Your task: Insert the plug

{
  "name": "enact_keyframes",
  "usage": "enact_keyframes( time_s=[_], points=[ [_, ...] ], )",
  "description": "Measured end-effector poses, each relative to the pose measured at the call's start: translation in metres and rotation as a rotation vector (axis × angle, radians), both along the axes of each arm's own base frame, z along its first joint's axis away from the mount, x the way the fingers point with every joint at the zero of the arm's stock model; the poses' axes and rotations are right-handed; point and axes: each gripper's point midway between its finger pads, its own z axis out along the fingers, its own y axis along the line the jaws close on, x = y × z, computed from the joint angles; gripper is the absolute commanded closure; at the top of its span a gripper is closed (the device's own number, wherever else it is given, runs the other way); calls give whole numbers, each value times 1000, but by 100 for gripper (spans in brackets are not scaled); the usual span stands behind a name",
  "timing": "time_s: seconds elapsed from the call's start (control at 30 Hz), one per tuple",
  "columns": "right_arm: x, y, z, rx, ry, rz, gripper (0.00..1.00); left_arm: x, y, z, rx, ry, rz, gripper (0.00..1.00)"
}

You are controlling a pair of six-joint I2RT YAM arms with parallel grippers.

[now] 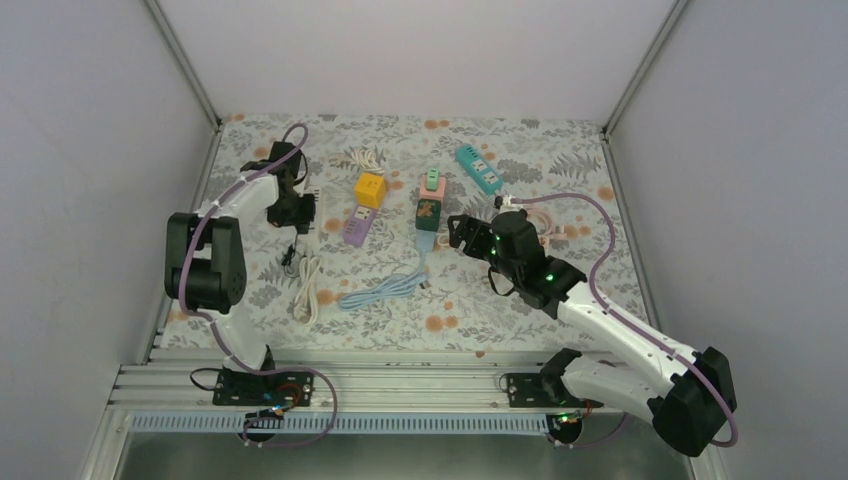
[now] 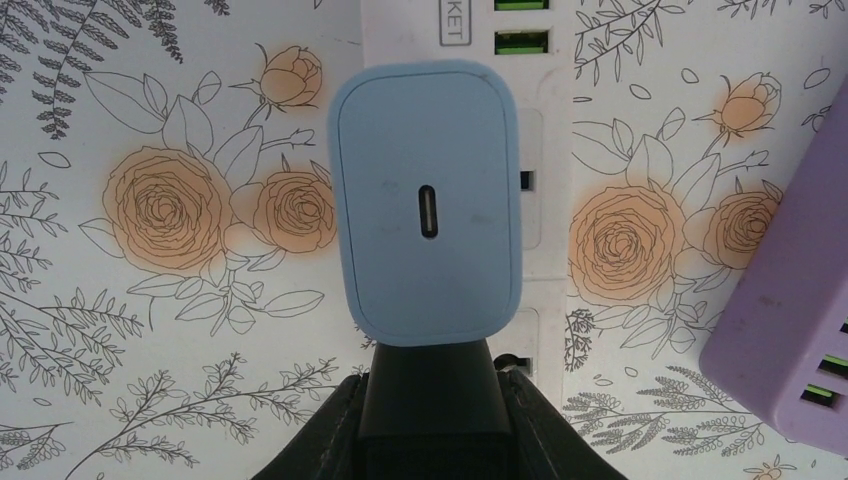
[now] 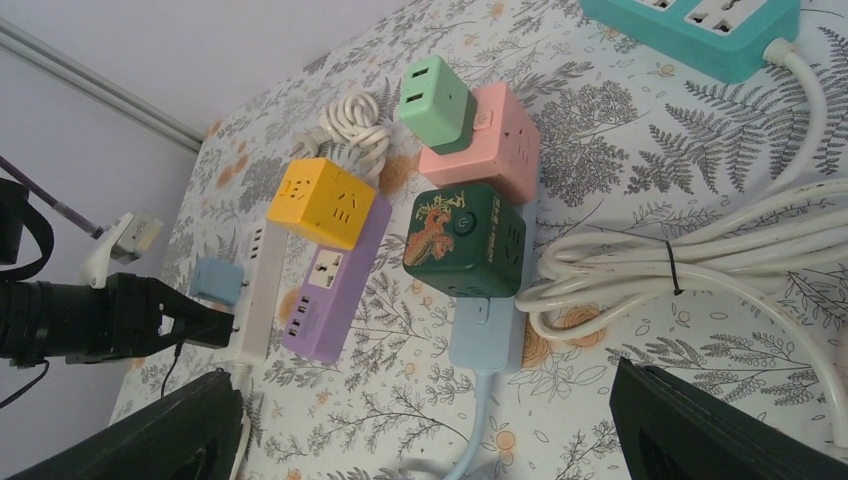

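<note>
Your left gripper [image 2: 432, 395] sits at 6 o'clock of the blue charger [image 2: 425, 205]; I cannot tell its grip. Your right gripper [image 1: 460, 233] gapes wide, empty.

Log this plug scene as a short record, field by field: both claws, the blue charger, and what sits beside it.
left claw: nearly closed at the blue charger's edge; grip unclear
blue charger: over the white power strip, port facing the wrist camera; seating unclear
right claw: open, empty
neighbour: purple power strip, beside the white one
</note>
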Motion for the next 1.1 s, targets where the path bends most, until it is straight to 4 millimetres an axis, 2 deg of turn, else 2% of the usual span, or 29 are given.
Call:
enact_keyframes(
  time_s=[0.2,0.33,0.47,0.53,0.67,0.77,0.87,1.0,1.1],
  points=[
    [0,-1,0,-1,-1,-3,6,0,0,0,0,-17,2,73],
    [0,-1,1,0,-3,-3,6,3,0,8,-3,-37,10,56],
    [0,-1,2,1,-4,-3,6,-2,3,12,5,-27,17,30],
    [0,-1,2,1,-4,-3,6,-1,5,28,12,-60,31,23],
    [0,-1,1,1,-4,-3,6,5,8,77,17,-192,39,13],
    [-1,-1,1,0,-3,-3,6,3,11,109,18,-283,51,11],
    [-1,-4,0,-11,1,-8,5,-1,12,129,12,-348,61,11],
    [-3,-13,0,-65,-3,-27,4,-13,12,153,-15,-457,73,9],
    [-2,-21,14,-108,-26,-41,2,-32,9,179,-60,-583,73,4]
  ],
)
